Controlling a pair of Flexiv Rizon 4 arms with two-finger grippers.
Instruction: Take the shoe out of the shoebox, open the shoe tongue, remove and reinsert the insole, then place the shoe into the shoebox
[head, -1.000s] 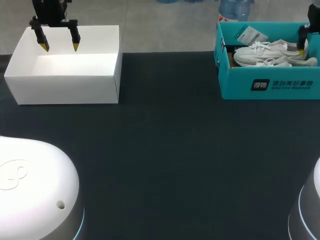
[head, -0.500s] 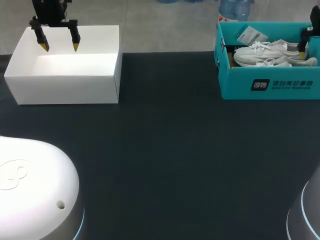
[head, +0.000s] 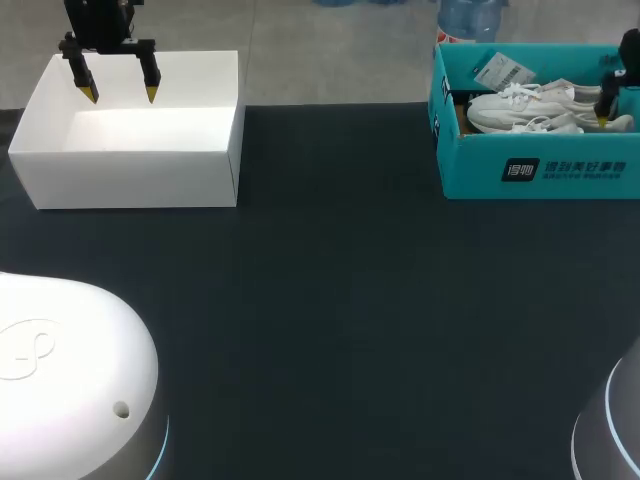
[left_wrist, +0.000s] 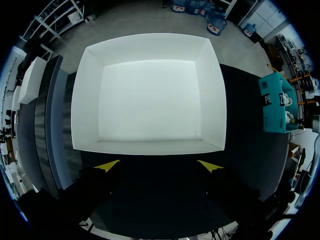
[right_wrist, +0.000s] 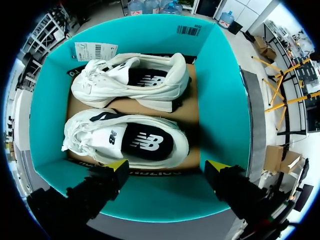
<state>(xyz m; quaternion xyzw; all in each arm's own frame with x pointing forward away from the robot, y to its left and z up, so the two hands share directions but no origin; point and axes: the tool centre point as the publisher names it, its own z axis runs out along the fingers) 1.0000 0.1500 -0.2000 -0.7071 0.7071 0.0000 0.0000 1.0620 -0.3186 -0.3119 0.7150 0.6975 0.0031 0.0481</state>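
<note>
Sneakers: white pair, near sneaker (right_wrist: 127, 140) and far sneaker (right_wrist: 132, 80), lying side by side inside the shoebox, dark insoles showing
Shoebox: teal shoebox (head: 540, 170), open, at the far right of the table; paper tag (right_wrist: 95, 50) sits in there by the toes
Right gripper (right_wrist: 168, 165): hovers over the shoebox by the heel end, fingers spread wide, not touching either sneaker
Left gripper (head: 121, 97): way over on the other side, above the open white box (head: 130, 180), fingers apart too
Table: dark table (head: 330, 300) under both boxes

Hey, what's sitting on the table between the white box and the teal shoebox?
Nothing: in the head view, only bare dark table stretches between the white box and the teal shoebox.
</note>
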